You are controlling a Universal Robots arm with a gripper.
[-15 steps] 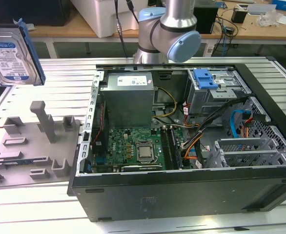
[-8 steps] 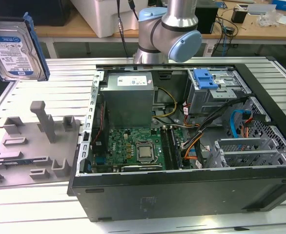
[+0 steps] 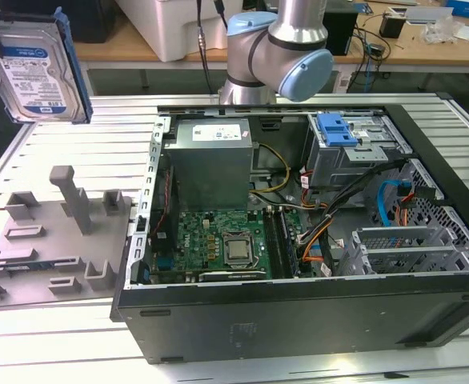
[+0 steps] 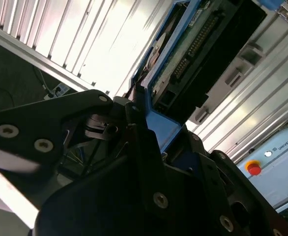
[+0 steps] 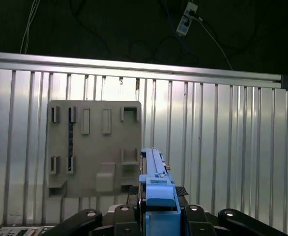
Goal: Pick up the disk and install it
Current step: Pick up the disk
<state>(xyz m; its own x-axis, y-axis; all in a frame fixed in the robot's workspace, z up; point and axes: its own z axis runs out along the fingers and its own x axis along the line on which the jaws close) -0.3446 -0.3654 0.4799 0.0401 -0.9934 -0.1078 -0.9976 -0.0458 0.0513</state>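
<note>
The tool [image 5: 158, 197] is closed on the disk [image 3: 34, 68], its black fingers [image 4: 136, 110] pinching the blue frame at one short end; in both wrist views the frame's edge runs straight out from between them. In the exterior view the disk hangs in the air at the far corner on the exterior view's left, clear of the table [image 3: 58, 344]. It stands nearly upright with its labelled face toward that camera and its long axis running up and down, leaning a little. The first wrist view looks along the disk's thin edge to the grey fixture [image 5: 95, 147] lying flat on the ribbed table beyond, so the disk sits off the fixture, apart from it, with nothing touching it but the tool. The open case [image 3: 298, 320] lies well apart from the disk, toward the exterior view's right, past the fixture. The drive cage [image 3: 354, 160] with its blue latch [image 3: 336, 128] sits at the case's far side, to the right of the grey box [image 3: 210, 160] in the exterior view. By my judgement the pick-up is done and the installing is not, since the disk is far from the cage.
</note>
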